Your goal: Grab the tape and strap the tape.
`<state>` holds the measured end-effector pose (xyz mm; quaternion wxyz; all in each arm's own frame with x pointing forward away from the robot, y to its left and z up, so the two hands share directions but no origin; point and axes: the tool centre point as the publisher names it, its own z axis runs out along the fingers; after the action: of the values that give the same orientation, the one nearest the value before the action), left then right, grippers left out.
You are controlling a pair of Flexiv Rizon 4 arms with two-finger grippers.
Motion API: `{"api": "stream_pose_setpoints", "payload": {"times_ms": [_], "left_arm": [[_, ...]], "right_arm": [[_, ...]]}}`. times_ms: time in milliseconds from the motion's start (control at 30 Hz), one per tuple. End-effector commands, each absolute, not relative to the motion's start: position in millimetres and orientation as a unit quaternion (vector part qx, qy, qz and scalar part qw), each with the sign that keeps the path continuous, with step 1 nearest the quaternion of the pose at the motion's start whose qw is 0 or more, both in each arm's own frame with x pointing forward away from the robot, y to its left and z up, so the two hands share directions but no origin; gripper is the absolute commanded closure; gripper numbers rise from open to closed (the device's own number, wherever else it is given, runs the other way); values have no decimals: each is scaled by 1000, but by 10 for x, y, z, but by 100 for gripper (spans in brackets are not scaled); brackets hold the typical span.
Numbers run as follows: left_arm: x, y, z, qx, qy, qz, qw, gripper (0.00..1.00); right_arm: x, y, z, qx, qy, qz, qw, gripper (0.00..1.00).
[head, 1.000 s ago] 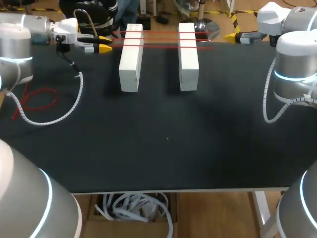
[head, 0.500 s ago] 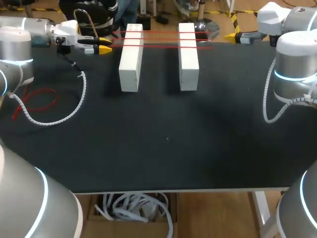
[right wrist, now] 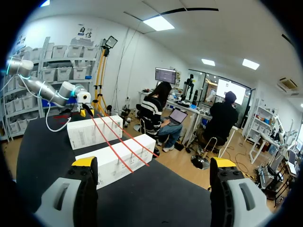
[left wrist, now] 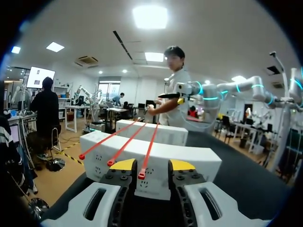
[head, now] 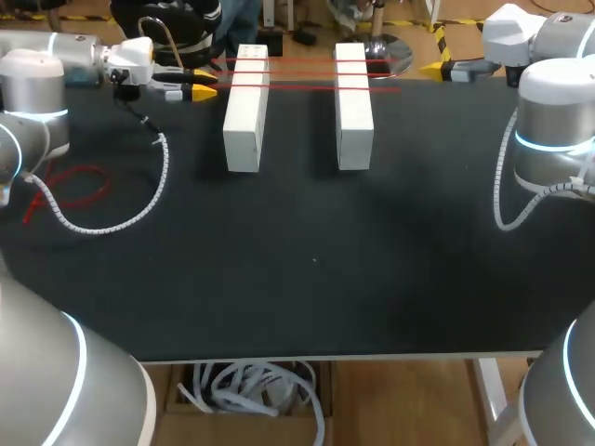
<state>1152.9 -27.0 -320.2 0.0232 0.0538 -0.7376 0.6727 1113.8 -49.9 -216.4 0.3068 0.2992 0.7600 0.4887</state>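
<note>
Showing a black table [head: 307, 279] from above, the head view has two long white blocks set side by side near the far edge, with a gap between them. Three thin red tapes [head: 297, 89] are laid across both blocks, parallel to one another, and their ends overhang on each side.

The left gripper [head: 197, 85] is held level just beside the left block [head: 246, 111], at the tapes' left ends. In the left wrist view its yellow-tipped fingers [left wrist: 123, 164] are seen apart. The small head of the tape at one end of the row [left wrist: 141, 175] lies between them, but no contact is seen from either side, so it is not gripped.

The right gripper [head: 432, 67] is held at the table's far right edge, well apart from the right block [head: 353, 111]. In its own view the fingers [right wrist: 84, 161] are spread wide, with nothing between them.

The step in hand is judged to be the grab itself, with strapping not yet begun. A closing of the left fingers on that tape end is called for next. It should be done squarely, since so thin a strip could easily slip out or be pushed off the block.
</note>
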Motion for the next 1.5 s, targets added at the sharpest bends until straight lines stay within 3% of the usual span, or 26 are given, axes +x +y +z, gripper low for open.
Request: {"api": "stream_pose_setpoints", "payload": {"times_ms": [33,467,933,1500], "left_arm": [[11587,-259,-3239,38,-735,676,40,73],[11588,-181,-3258,50,-734,677,29,78],[11593,-161,-3288,53,-734,676,29,73],[11586,-176,-3320,58,-732,678,30,87]], "right_arm": [[11140,-500,-2158,300,761,487,306,0],[11140,-500,-2158,300,761,487,306,0],[11140,-500,-2158,300,761,487,306,0],[11140,-500,-2158,300,761,487,306,0]]}}
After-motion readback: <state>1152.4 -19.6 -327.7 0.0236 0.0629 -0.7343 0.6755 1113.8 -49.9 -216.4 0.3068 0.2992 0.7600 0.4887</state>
